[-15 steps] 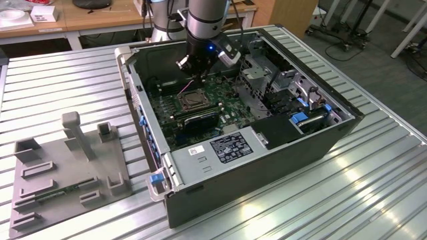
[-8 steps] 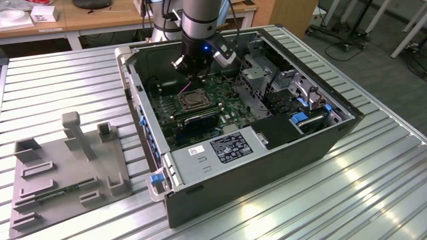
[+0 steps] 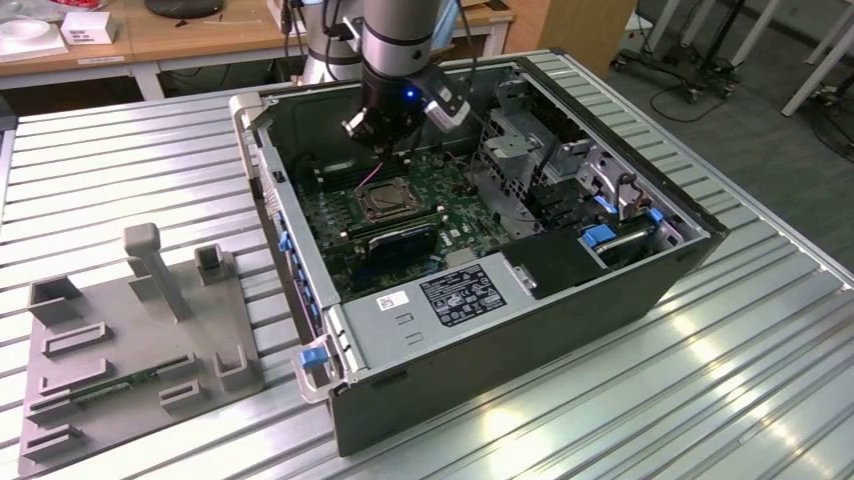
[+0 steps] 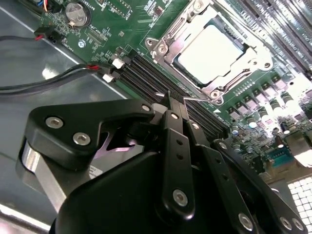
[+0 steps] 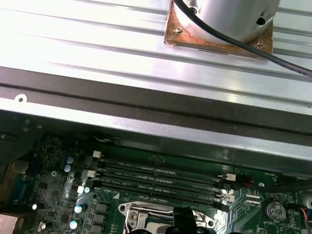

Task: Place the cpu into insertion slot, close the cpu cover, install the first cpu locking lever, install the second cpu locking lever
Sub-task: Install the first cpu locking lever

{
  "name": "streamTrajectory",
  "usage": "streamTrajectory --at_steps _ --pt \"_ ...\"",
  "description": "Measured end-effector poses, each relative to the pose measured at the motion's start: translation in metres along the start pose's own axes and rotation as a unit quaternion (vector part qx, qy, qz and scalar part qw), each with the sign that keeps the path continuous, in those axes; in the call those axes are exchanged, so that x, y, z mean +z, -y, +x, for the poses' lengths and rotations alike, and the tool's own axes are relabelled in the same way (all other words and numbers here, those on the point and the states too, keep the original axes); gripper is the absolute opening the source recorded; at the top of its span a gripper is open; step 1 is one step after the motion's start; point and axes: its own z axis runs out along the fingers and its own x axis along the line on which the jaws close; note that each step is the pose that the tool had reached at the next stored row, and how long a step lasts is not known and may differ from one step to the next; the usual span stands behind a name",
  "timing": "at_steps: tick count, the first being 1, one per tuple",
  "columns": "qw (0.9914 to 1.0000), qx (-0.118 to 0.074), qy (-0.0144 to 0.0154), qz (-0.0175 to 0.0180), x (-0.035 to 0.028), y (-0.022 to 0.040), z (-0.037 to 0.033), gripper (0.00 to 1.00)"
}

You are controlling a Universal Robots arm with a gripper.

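The pincer (image 3: 388, 128) hangs from the arm in the upper middle of the exterior view. It is inside the open computer case (image 3: 561, 300), which lies on the ribbed metal worktop (image 3: 120, 180). It hovers over the green circuit board (image 3: 447, 215), just above the insertion slot (image 3: 360, 204) in the frame; the slot sits near the frame's centre.

In the second wrist view the pincer (image 4: 171, 99) has its 2 black fingers (image 4: 176, 146) pressed together with no gap at the tips, and it has hold of nothing. Beyond the tips, the cpu (image 4: 210, 51) sits in the slot, its pale metal top showing through the big window of the cpu cover (image 4: 168, 45). The cover lies flat around the chip (whether the thin levers along its edges are latched I cannot tell). The pincer is near the cover but apart from it.

Long black memory slots (image 4: 146, 73) run between the fingertips and the socket. A coin battery (image 4: 77, 13) sits on the board beyond them, and black cables (image 4: 48, 80) cross the case floor beside the board.

In the first wrist view the memory slots (image 5: 161, 181) lie just beside the socket's silver edge, with the case wall behind them.

A grey fixture (image 3: 134, 340) rests on the worktop at the lower left of the exterior view, well apart from the case
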Motion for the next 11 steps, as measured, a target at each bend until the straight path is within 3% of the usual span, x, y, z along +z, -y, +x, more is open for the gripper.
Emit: streamTrajectory --at_steps 11 --pt "0.99998 0.007 0.0008 0.0006 0.0013 -0.0016 -0.0015 0.11"
